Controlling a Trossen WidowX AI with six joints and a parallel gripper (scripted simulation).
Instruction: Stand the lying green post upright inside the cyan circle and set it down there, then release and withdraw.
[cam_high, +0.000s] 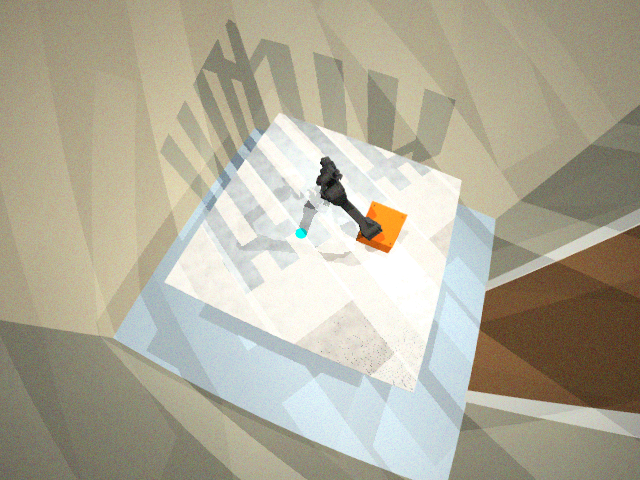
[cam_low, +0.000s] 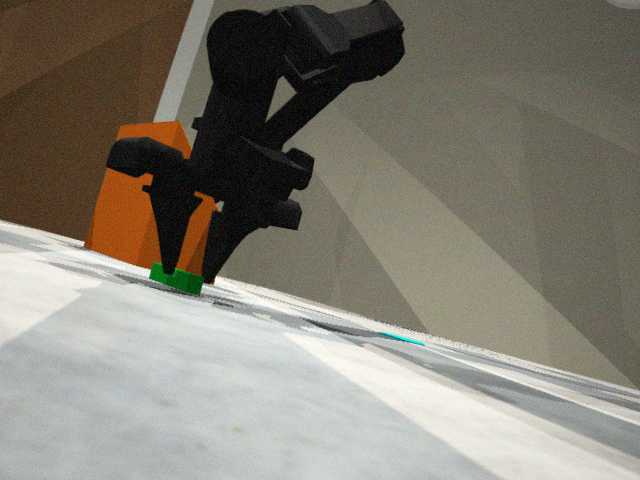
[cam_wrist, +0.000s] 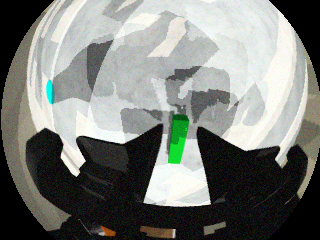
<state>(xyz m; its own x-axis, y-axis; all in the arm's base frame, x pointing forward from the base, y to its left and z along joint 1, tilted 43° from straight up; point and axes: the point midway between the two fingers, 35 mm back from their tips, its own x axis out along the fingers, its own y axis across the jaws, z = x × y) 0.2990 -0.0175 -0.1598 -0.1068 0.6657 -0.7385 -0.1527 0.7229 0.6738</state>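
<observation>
The green post (cam_low: 158, 273) (cam_wrist: 176, 152) lies on its side on the white table. The arm hides it in the top view. My gripper (cam_low: 188, 277) (cam_wrist: 180, 128) points down over the post, with its fingertips low, one on each side of it. The fingers stand part-way apart; the wrist view shows a gap between the post and each finger, so the gripper is open and holds nothing. The cyan circle (cam_high: 300, 233) (cam_low: 402, 338) (cam_wrist: 50, 92) is a small flat disc on the table, off to the left of the post in the wrist view. Nothing stands on it.
An orange block (cam_high: 390, 227) (cam_low: 121, 206) stands at the arm's base, behind the gripper in the exterior view. The white table (cam_high: 372, 289) has a pale blue border (cam_high: 232, 341) around part of it. Striped shadows and the arm's shadow fall across the table.
</observation>
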